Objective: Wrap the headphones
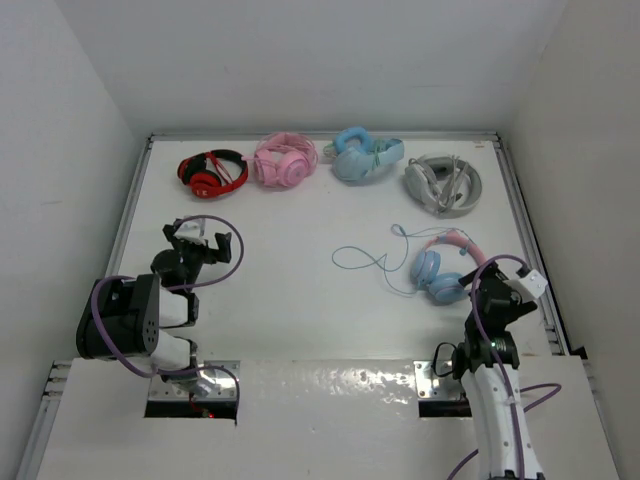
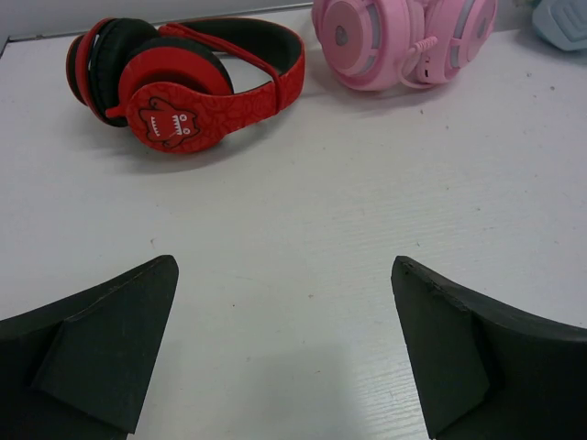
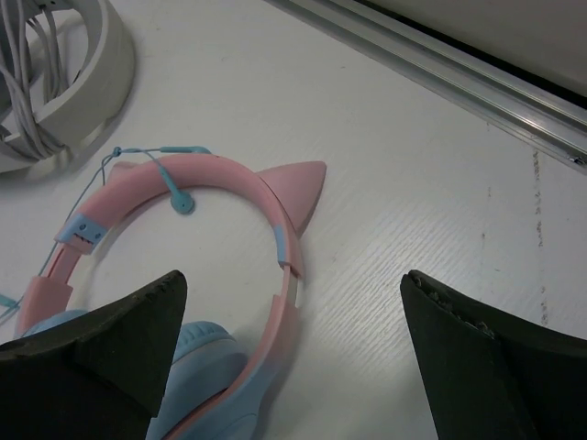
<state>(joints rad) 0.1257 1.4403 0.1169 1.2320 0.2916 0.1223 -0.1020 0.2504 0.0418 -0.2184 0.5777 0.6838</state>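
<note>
The headphones (image 1: 441, 266) lie flat on the white table at the right, with light blue earcups and a pink headband with cat ears. Their thin light blue cable (image 1: 362, 262) trails loose to the left in loops. In the right wrist view the pink headband (image 3: 240, 183) and one blue earcup (image 3: 197, 371) sit just ahead of my fingers, and the cable (image 3: 147, 154) crosses the band. My right gripper (image 1: 492, 283) (image 3: 293, 357) is open and empty, right beside the headphones. My left gripper (image 1: 196, 238) (image 2: 284, 348) is open and empty over bare table at the left.
Along the back stand red headphones (image 1: 212, 173) (image 2: 183, 92), all-pink headphones (image 1: 285, 160) (image 2: 385, 41), all-blue headphones (image 1: 365, 157) and a white-grey pair (image 1: 442, 183) (image 3: 55, 82). A metal rail (image 1: 530, 240) (image 3: 459, 82) edges the table at the right, with walls around.
</note>
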